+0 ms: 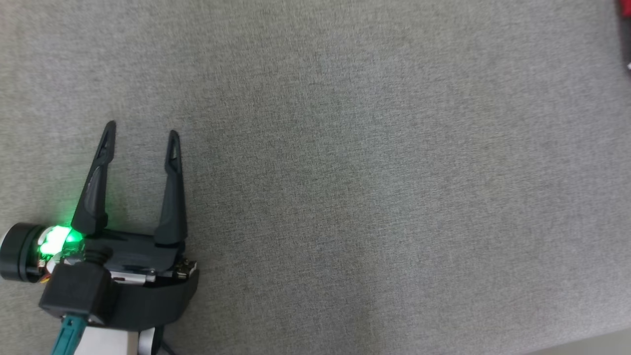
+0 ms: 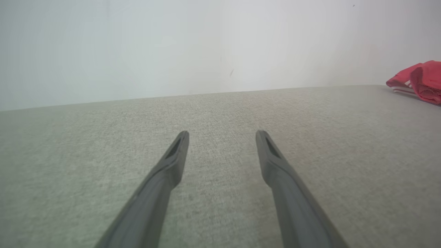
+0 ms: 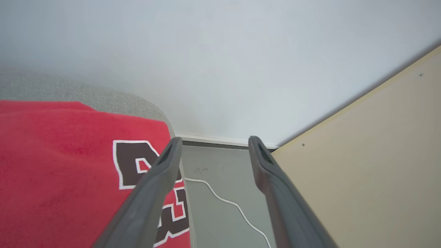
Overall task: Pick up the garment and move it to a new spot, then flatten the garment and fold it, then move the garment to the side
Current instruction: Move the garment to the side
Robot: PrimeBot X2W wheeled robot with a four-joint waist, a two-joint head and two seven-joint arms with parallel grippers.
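The garment [image 3: 58,165] is red with dark, white-edged lettering. In the right wrist view it lies on the grey surface at the left, reaching the surface's edge. A sliver of the garment [image 1: 625,29] shows at the head view's top right edge, and the garment [image 2: 420,80] sits far right in the left wrist view. My right gripper [image 3: 213,139] is open above the garment's edge, nothing between its fingers. My left gripper [image 1: 142,132] stands open over bare grey fabric at the lower left, far from the garment; the left gripper [image 2: 222,132] holds nothing.
The grey fabric surface [image 1: 374,177] spreads across the head view. Beyond its right edge lie a grey floor [image 3: 213,210] with a thin white cable [image 3: 227,201], a pale wooden panel [image 3: 372,165] and a white wall [image 3: 220,62].
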